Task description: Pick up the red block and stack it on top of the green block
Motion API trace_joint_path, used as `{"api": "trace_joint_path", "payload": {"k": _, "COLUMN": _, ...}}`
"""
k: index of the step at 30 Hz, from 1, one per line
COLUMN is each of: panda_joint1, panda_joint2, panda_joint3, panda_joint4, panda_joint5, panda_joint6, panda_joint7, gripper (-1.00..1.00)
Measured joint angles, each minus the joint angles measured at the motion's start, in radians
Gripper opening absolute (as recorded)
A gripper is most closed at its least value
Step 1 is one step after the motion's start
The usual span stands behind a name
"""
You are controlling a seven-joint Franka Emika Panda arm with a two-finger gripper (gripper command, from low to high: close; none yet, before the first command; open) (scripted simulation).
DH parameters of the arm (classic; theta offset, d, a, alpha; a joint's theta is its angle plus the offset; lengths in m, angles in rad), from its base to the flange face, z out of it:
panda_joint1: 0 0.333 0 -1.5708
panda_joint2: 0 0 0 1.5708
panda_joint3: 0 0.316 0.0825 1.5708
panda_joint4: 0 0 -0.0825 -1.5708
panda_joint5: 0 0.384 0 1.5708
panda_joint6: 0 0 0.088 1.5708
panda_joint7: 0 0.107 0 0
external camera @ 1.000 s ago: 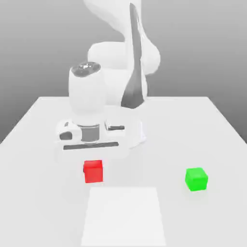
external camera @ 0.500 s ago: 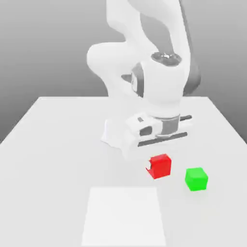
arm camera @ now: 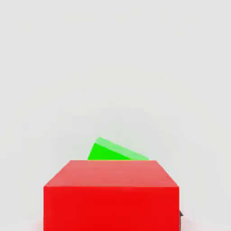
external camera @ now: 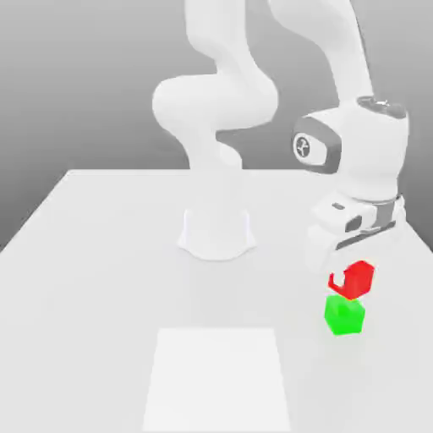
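The red block [external camera: 359, 276] hangs just above the green block [external camera: 344, 315] near the exterior view's right side of the table, its lower edge close to the green top. My gripper [external camera: 352, 276] is shut on the red block, with the white hand directly over it. In the hand view the red block [arm camera: 111, 195] sits close in front and covers most of the green block [arm camera: 115, 151], whose tilted upper part peeks out behind it.
The arm's round white base [external camera: 216, 233] stands at the middle back of the white table [external camera: 93, 254]. A paler square patch [external camera: 217, 379] lies on the table at the front centre. The table's right edge runs close past the blocks.
The arm has swung from the exterior view's left to its right, carrying the red block from the table's left-centre to just above the green block. The green block has stayed put.
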Motion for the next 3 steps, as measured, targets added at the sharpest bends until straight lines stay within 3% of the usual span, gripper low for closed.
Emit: {"api": "trace_joint_path", "payload": {"k": 3, "panda_joint1": 0.000, "panda_joint2": 0.000, "panda_joint3": 0.000, "panda_joint4": 0.000, "panda_joint5": 0.000, "panda_joint6": 0.000, "panda_joint7": 0.000, "gripper": 1.00}}
